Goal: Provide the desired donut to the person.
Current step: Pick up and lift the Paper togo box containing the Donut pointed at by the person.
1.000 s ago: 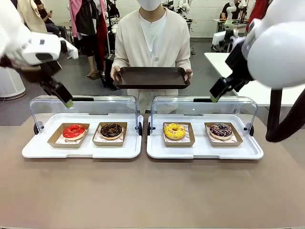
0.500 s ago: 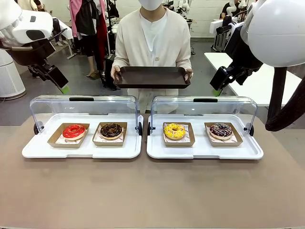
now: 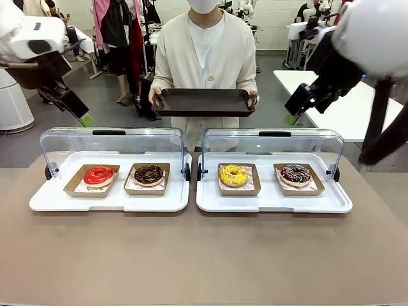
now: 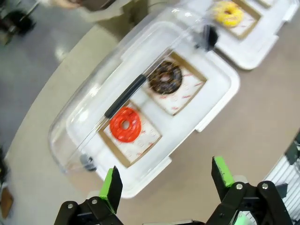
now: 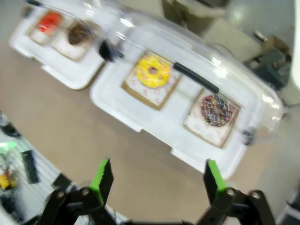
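Four donuts are set out on the desk in two white display cases. A red donut and a chocolate donut lie in the left case, and a yellow donut and a sprinkled donut in the right case. Which one is wanted cannot be told. Each is seated on paper in its own brown cardboard tray.

The left gripper is held high above the left case, its fingers spread wide with nothing between them. The right gripper is likewise wide and unloaded above the right case.

A donut is judged light, soft and easily crushed, with icing that would smear and stick to the pads. Hold is better taken on the raised rim of the cardboard tray, so that the donut itself is not touched. The card may flex if pinched at one corner, and the load could tip.

A clear lid with a black handle is stood up at the back of each case. The fronts appear open, so an approach from the front or above is suggested. The two trays in each case are set near each other, so little finger room is left between them. Beyond the cases, a dark serving tray is held level in both hands by the person, well apart from the donuts.
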You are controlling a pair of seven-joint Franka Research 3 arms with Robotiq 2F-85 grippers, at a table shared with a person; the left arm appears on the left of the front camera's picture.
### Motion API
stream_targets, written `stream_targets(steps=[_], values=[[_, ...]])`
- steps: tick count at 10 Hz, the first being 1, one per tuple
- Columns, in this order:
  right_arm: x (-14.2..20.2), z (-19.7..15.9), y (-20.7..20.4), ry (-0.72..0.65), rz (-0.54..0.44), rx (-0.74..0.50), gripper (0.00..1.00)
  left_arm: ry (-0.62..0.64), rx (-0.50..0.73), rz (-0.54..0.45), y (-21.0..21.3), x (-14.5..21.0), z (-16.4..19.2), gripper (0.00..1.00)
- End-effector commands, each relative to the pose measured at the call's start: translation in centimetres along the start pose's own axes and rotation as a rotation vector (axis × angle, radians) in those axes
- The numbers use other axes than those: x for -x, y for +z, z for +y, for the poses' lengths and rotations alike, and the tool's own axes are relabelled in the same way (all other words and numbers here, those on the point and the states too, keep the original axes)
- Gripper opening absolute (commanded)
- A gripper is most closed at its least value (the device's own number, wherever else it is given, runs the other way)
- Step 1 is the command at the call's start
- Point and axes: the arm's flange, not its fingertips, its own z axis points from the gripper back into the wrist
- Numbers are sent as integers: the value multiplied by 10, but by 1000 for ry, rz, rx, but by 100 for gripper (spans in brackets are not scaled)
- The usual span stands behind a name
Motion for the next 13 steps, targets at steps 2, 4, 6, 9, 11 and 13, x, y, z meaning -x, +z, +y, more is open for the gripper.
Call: stream_targets(steps=[2,4,6,9,11,13], values=[[41,-102,23,52,-175,-484,100,-111,374,-171,5,35,62,100],[78,-153,45,156,-296,-623,100,-172,467,-286,21,61,99,100],[110,-193,62,246,-371,-668,100,-229,449,-378,34,87,135,100],[159,-237,66,286,-523,-687,100,-312,420,-483,46,131,177,100],[185,-252,61,247,-519,-640,100,-307,382,-521,44,157,197,100],[202,-259,59,204,-508,-617,100,-333,342,-479,41,175,202,100]])
